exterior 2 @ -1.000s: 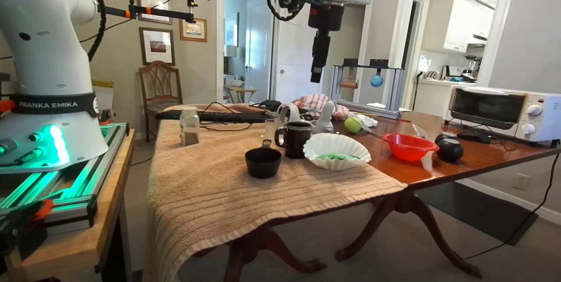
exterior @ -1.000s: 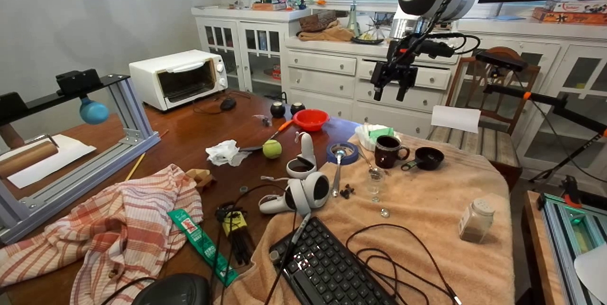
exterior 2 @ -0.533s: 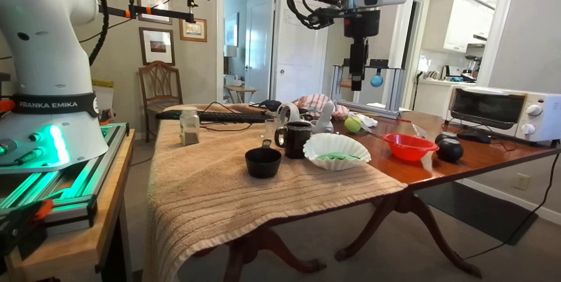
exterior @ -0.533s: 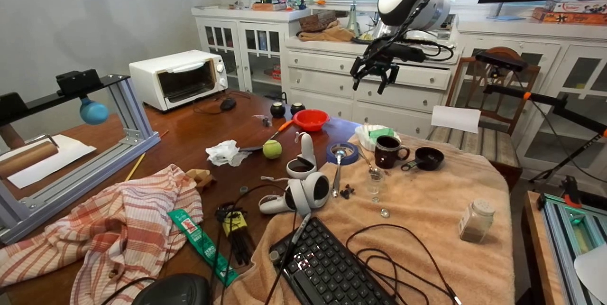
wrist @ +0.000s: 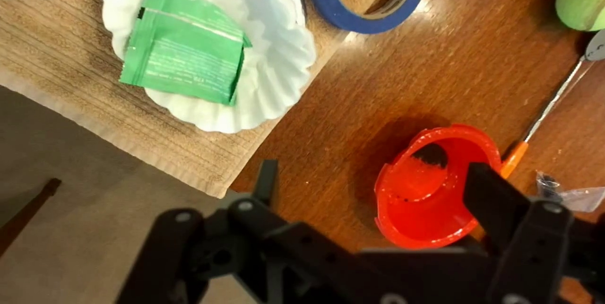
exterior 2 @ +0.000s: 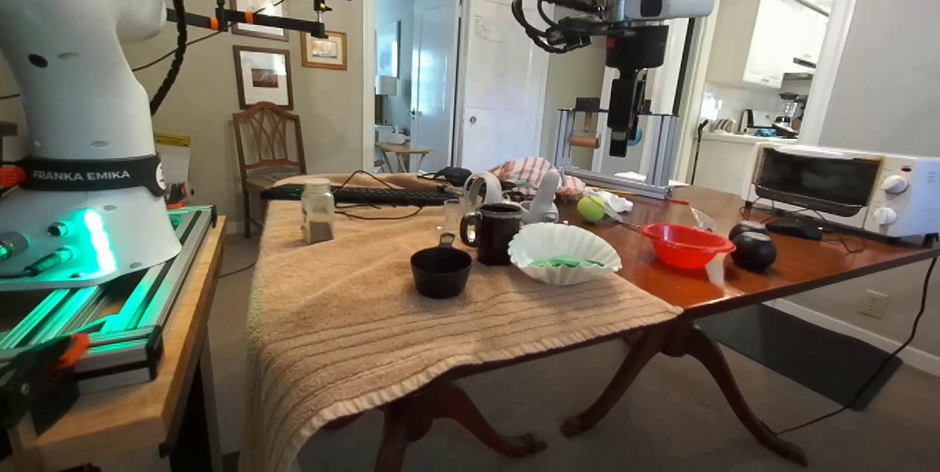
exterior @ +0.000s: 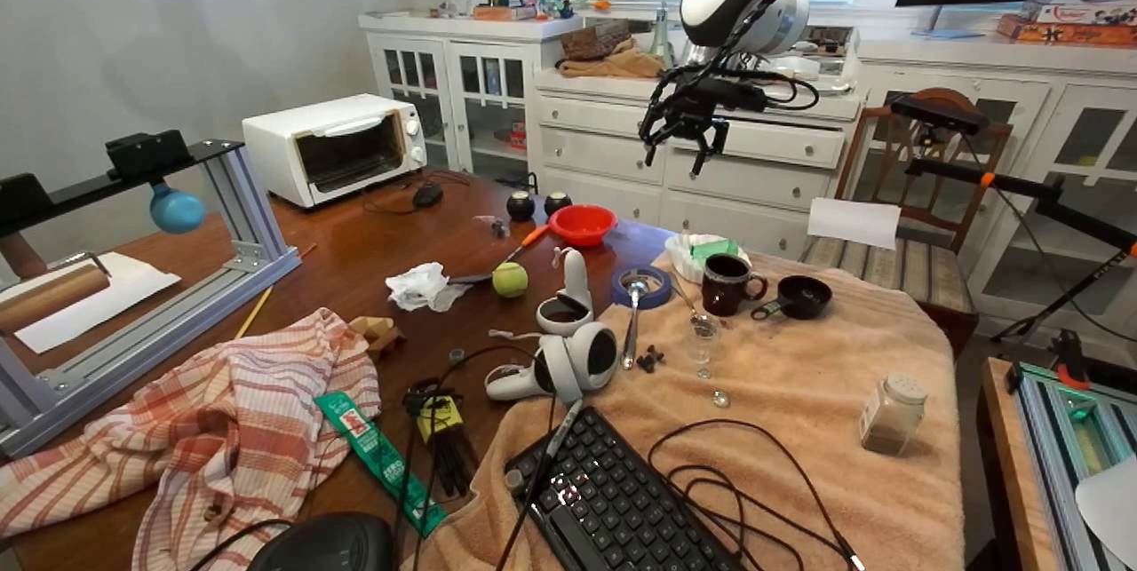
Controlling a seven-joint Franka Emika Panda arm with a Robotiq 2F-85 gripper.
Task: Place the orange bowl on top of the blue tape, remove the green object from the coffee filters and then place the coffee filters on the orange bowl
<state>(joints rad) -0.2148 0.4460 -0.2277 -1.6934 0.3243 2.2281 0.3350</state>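
The orange bowl (exterior: 582,226), a glossy red-orange, sits upright on bare wood in both exterior views. My gripper (wrist: 374,169) hangs high above the table, its fingers wide apart with nothing between them. Seen from the wrist, the bowl lies below, partly behind the right finger (wrist: 491,195). The blue tape (wrist: 341,16) lies flat at the towel's edge, a spoon's head resting over its ring; an exterior view shows the spoon (exterior: 632,322) whole. White fluted coffee filters (exterior 2: 530,248) stand on the towel, with the green object (wrist: 189,56), a flat packet, inside.
A dark mug (exterior: 724,285) stands close beside the filters, with a black measuring cup (exterior 2: 440,274) near it. An orange-handled knife (wrist: 515,158) and two dark round pots (exterior: 520,205) flank the bowl. A tennis ball (exterior: 510,280) and white controllers (exterior: 577,358) lie nearby.
The arm has swung across the table from the towel side toward the bowl, staying high. The gripper has turned somewhat and remains open. Nothing on the table has moved.
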